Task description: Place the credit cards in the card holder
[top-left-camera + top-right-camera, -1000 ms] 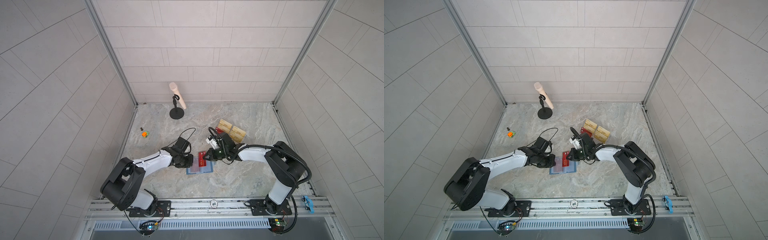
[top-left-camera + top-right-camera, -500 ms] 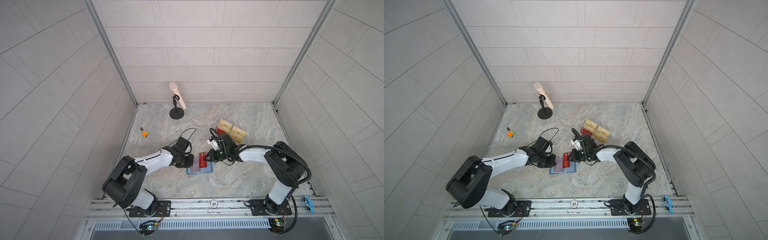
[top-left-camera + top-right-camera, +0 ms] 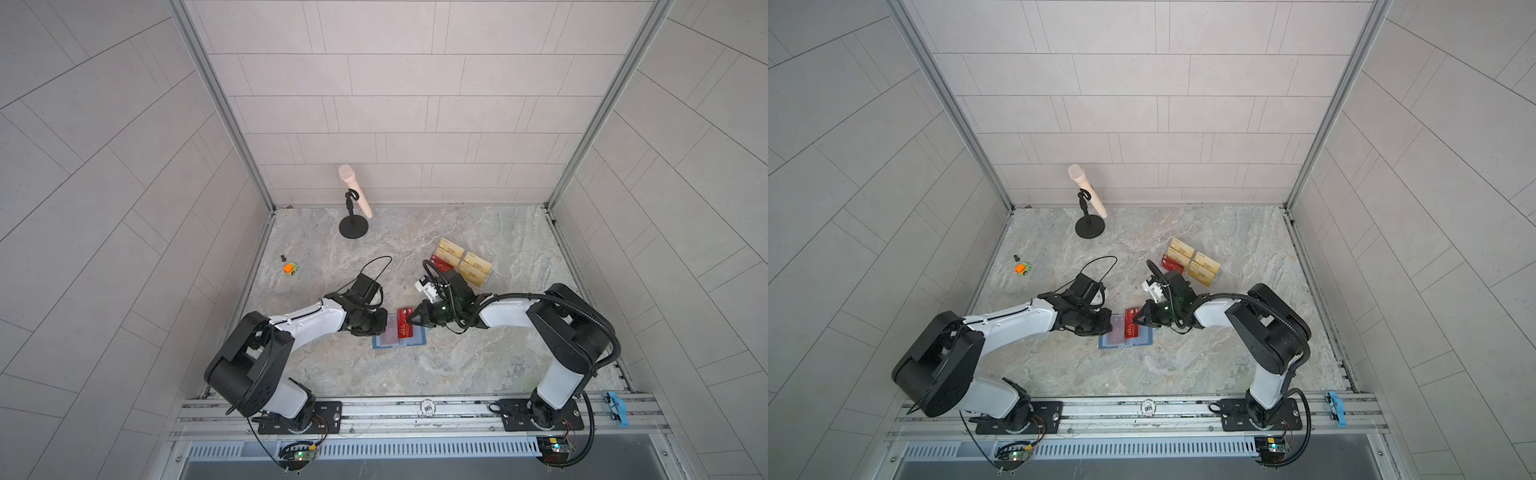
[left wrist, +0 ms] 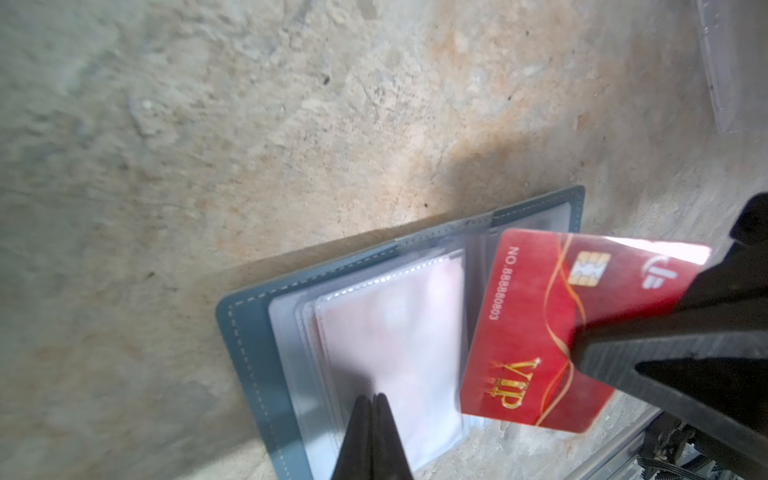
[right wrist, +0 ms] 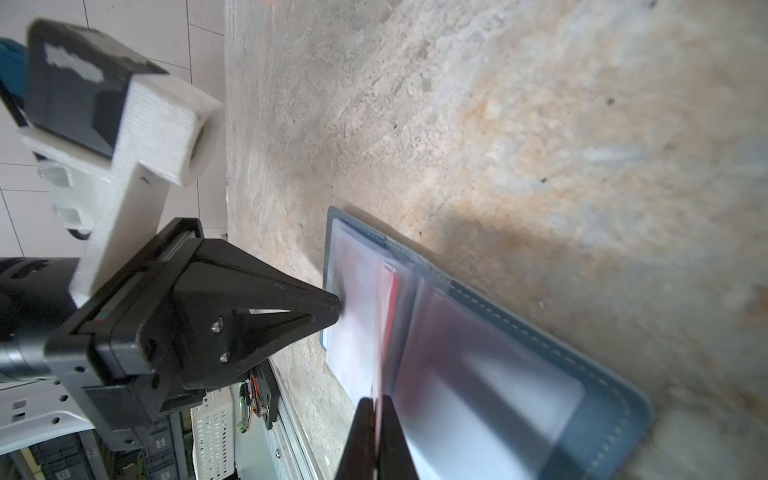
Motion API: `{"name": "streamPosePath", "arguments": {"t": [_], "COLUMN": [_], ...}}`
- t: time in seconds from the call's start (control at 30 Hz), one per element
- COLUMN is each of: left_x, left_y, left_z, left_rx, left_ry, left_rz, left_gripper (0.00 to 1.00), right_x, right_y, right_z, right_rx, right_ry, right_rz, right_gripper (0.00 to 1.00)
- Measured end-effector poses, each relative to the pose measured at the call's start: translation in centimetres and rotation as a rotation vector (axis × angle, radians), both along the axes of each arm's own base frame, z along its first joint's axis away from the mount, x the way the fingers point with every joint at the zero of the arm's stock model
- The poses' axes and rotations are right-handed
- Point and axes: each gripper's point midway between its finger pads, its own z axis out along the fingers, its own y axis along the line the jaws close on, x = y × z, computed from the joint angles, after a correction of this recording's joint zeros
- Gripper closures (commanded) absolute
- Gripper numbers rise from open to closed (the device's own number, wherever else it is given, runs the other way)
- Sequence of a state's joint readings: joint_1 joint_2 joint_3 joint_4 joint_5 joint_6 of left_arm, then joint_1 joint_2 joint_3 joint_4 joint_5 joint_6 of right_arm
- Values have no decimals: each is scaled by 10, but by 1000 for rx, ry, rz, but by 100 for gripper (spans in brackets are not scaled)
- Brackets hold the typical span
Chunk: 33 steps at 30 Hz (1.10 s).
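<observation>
Far left on the surface [image 3: 457,365], a little orange-and-green toy car [image 3: 291,269] sits on its own, well apart from the action. Behind it, towards the back wall, there's a pale microphone [image 3: 354,195] tilted in a black stand.

Now the left tool [image 3: 383,327]: its jaws are pressed tight together, and the tips are down on the clear sleeves on the left half of the card holder [image 4: 249,332]. Whether a sleeve is pinched between them, I can't tell. The slate-blue holder lies open and flat on the surface, between the two arms.

Over its middle is a red credit card [image 4: 532,332], gold "VIP" lettering and chip facing up. It's tilted, with one long edge meeting the clear sleeves near the fold. Whether that edge is inside a sleeve, I can't tell.

The right tool [image 3: 410,322] has that card, jaws closed narrow on its far edge.

Further right and back, more red cards [image 3: 441,262] sit in a clear stand [image 3: 488,274], beside pale gold cards [image 3: 473,266].
</observation>
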<state>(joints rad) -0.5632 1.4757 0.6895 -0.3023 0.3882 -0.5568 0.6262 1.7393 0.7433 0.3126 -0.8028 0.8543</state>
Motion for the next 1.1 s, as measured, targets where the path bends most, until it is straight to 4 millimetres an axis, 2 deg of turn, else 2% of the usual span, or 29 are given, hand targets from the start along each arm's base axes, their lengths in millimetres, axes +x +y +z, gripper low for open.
{"name": "streamPosePath", "arguments": {"t": [0.43, 1.1], "left_x": [0, 0], "left_y": [0, 0], "left_z": [0, 0], "left_rx": [0, 0], "left_ry": [-1, 0], "left_rz": [0, 0], "left_gripper": [96, 96], "right_x": [-2, -11], "right_y": [3, 1], "right_z": [3, -10], "right_rx": [33, 44], "right_ry": [13, 74], "right_rz": [3, 1], "right_gripper": [100, 100]}}
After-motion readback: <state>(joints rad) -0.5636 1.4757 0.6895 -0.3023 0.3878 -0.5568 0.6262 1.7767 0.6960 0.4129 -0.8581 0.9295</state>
